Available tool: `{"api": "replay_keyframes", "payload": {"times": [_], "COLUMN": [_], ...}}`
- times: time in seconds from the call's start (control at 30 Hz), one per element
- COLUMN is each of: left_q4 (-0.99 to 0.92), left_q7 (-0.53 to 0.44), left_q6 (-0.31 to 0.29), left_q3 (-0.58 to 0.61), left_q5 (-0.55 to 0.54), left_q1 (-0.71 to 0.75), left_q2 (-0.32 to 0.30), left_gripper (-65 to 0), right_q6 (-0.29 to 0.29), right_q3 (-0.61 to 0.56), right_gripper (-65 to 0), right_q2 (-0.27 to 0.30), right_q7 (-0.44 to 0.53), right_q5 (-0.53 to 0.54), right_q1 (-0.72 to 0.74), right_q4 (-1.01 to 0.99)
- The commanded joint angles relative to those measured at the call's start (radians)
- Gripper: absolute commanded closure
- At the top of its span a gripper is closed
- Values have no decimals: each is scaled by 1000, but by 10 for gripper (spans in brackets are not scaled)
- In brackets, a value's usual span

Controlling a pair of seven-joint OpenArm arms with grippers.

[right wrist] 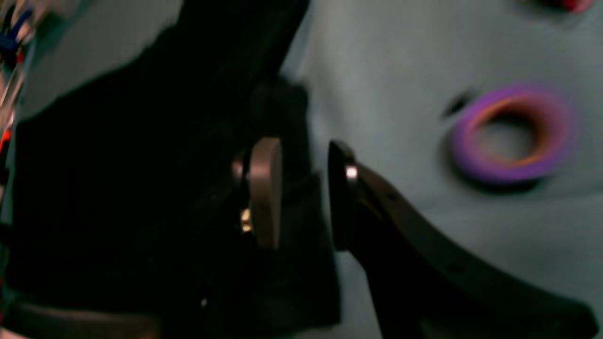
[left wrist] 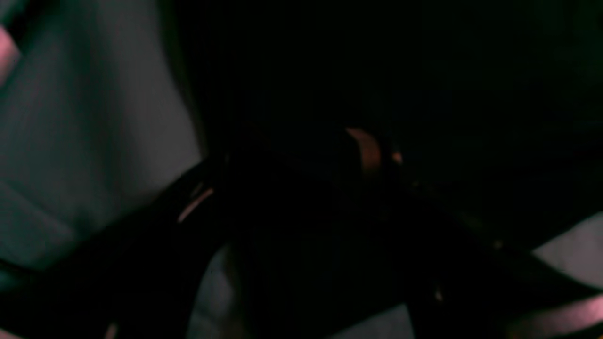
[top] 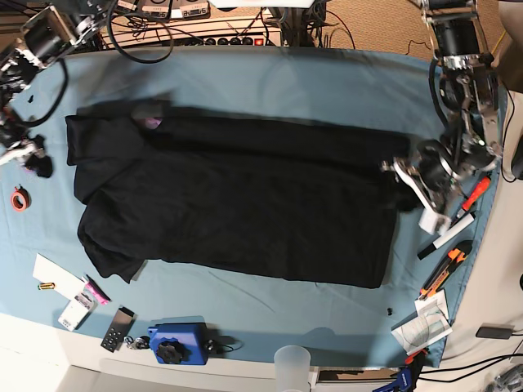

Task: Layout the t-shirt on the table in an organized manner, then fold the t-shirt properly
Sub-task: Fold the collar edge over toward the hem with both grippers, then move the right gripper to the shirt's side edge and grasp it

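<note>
The black t-shirt (top: 237,204) lies spread flat across the light blue table (top: 327,82), with a bit of purple print (top: 154,122) showing at its far left corner. My left gripper (top: 399,173) is at the shirt's right edge. In the very dark left wrist view, its fingers are part open above the black fabric (left wrist: 306,226). My right gripper (top: 37,163) is just left of the shirt's left edge. In the right wrist view it (right wrist: 306,188) is open with a narrow gap, and the black shirt (right wrist: 118,188) lies well below its fingers.
A purple and orange ring (right wrist: 509,136) lies on the cloth by my right gripper. A red tape ring (top: 20,198), papers and a blue tool (top: 176,343) are at the front left. Pens and cutters (top: 445,261) lie at the right edge, and a cup (top: 292,363) stands at the front.
</note>
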Motion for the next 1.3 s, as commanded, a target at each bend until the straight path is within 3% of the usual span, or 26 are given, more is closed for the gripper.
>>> {"api": "replay_keyframes", "payload": {"times": [0.0,0.17,0.27,0.43,0.57,0.67,0.77,0.83,1.07,1.27], "left_q4": [24,26,26,26,26,26,26,26,26,26], "left_q7": [-17,-17,-17,-21,-21,-18,-18,-18,-21,-23], "left_q6": [-5,-5,-4,-4,-4,-4,-4,-4,-4,-5], "left_q3": [-19,-85,-93,-93,-93,-93,-93,-93,-93,-93], "left_q5": [-16,-8,-8,-8,-8,-8,-8,-8,-9,-13], "left_q1": [-28,-60,-62,-62,-62,-61,-61,-61,-61,-61], "left_q2": [-14,-21,-50,-77,-76,-74,-74,-74,-71,-46], "left_gripper": [-301,-301,-301,-301,-301,-301,-301,-301,-301,-301], "right_q6": [8,6,-22,-72,-191,-225,-273,-274,-316,-242], "right_q3": [12,19,-36,-249,-444,-558,-626,-645,-649,-649], "right_gripper": [-176,-176,-176,-176,-176,-176,-176,-176,-176,-176], "right_q2": [30,35,40,47,46,46,46,43,41,37], "right_q7": [24,109,293,550,642,704,789,824,883,930], "right_q5": [27,-114,-275,-521,-688,-782,-812,-813,-885,-853], "right_q1": [28,88,103,159,264,364,443,476,453,373], "right_q4": [25,25,21,17,-75,-249,-445,-537,-637,-640]}}
